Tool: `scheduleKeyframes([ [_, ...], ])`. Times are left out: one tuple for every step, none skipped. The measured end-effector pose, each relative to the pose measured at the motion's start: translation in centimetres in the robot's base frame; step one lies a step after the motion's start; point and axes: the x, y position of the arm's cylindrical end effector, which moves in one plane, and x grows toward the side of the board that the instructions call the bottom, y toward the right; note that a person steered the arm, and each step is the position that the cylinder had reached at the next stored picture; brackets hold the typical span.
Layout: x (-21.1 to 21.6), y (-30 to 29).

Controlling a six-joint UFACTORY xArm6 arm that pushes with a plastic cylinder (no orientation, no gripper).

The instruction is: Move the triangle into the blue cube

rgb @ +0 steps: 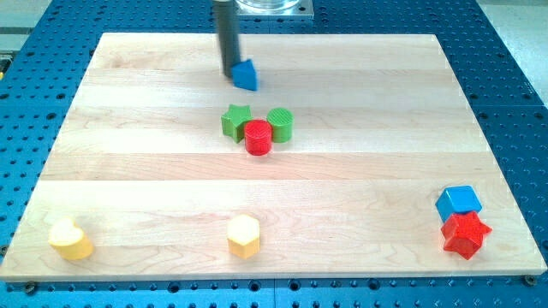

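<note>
- Judging the task as barely begun: the small blue triangular block [247,75] sits near the view's top, well apart from the blue cube [458,201] at the view's lower right, so almost the whole push across looks left to do.
- Spanning most of the view is the pale wooden worktop [154,171], a board of light planks lying on a blue perforated metal base [514,68].
- Coming down from the view's top is the straight dark rod; my tip [230,71] stands just beside the triangle's left edge, seemingly touching it. There is no claw on this arm, so nothing opens, closes or holds anything.
- Between triangle and cube the board is mostly bare, but a cluster sits below the triangle: a green star [235,121], a red cylinder [258,137] and a green cylinder [281,125], touching one another.
- A red star [466,235] rests against the cube's lower side.
- Along the bottom lie a yellow heart-like block [70,239] and a yellow hexagonal block [244,236].
</note>
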Motion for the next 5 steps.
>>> scheduleKeyframes([
  [0.2, -1.2],
  [2.1, -3.3],
  [4.5, 3.2],
  [5.4, 9.1],
  [3.2, 6.3],
])
